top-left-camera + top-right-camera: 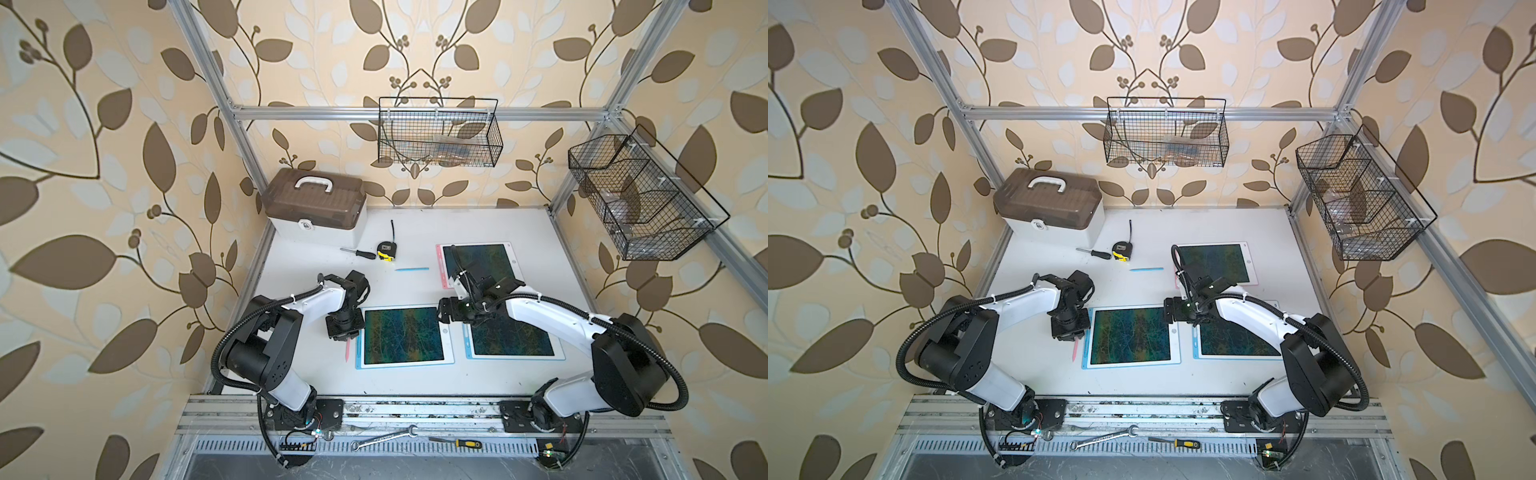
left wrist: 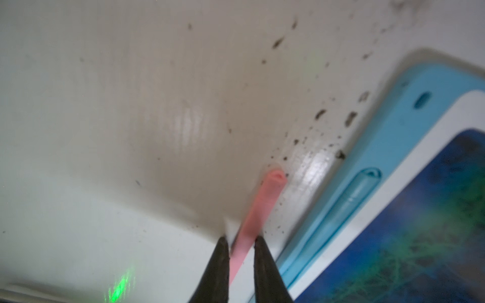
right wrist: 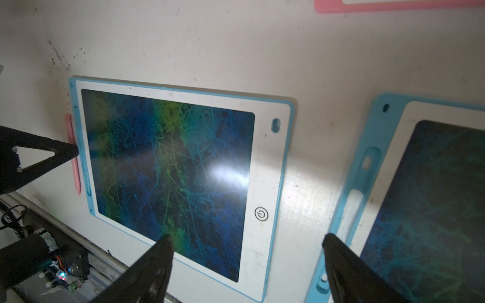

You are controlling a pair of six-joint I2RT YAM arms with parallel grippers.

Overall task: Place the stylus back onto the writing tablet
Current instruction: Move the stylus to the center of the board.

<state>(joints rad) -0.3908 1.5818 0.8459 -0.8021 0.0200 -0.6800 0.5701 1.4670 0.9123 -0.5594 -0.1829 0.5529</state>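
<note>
Looking at the pink stylus [image 2: 258, 210] first: it lies flat on the white table [image 1: 415, 232], not on any tablet. It sits just beside the short left edge of the blue tablet [image 1: 445, 345] nearest my left arm, and it runs along that edge. Its pointy end aims at the front rail.

The left claw [image 2: 242, 246] is down over it. In the left wrist view its two black fingers [image 2: 262, 262] stand close on each side, with the pink stick between them. The picture is blurry there, so I cannot tell if they pinch it or only stand around it.

The right claw [image 3: 246, 244] hangs above the gap between this blue tablet and a second blue tablet [image 1: 559, 353]. Its fingers are wide apart and nothing is in them.

Farther back a pink tablet [image 1: 513, 259] lies flat, partly hidden by the right arm. A blue stylus [image 1: 411, 269] lies alone on the table near it. Behind that are a tape measure [image 1: 386, 251], a screwdriver [image 1: 359, 252] and a box with a brown lid [image 1: 316, 195] in the back corner.
</note>
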